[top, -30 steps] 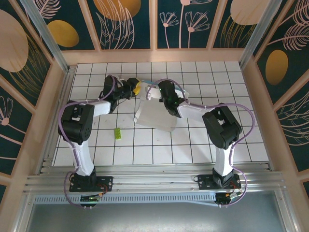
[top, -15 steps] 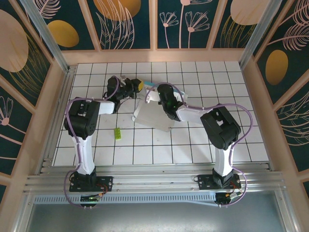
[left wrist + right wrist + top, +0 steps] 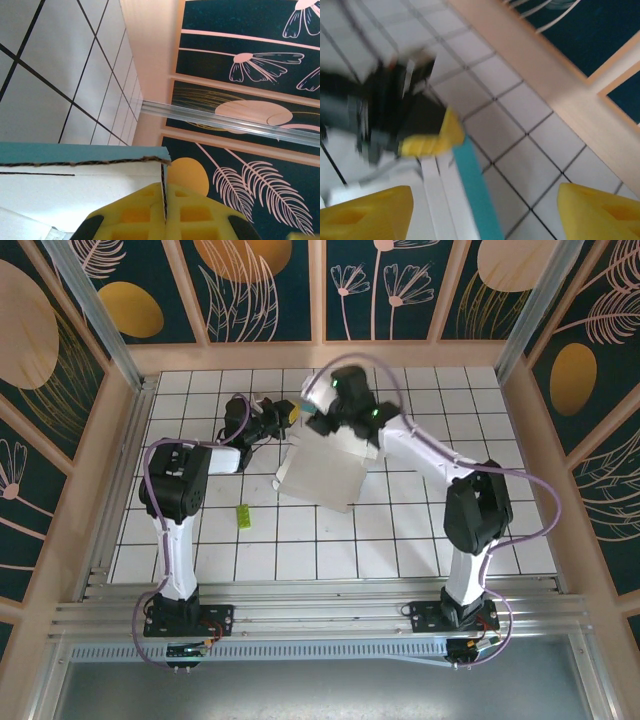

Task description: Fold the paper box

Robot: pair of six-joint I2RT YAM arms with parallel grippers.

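1. paper box [image 3: 322, 475]: whitish face up, far-centre of the bench [image 3: 480, 530], teal strip along its far edge. Well apart from the right and near bench edges.
2. left end effector [image 3: 289, 418]: clamped on the box's far-left corner, yellow pads [image 3: 195, 215] pinching the card edge.
3. right end effector [image 3: 320, 423]: jaws wide, gripping nothing, above the box's far edge.
4. yellow-green scrap [image 3: 243, 516]: on the bench left of the box, apart from it.

L jaws tight (R jaws wide)
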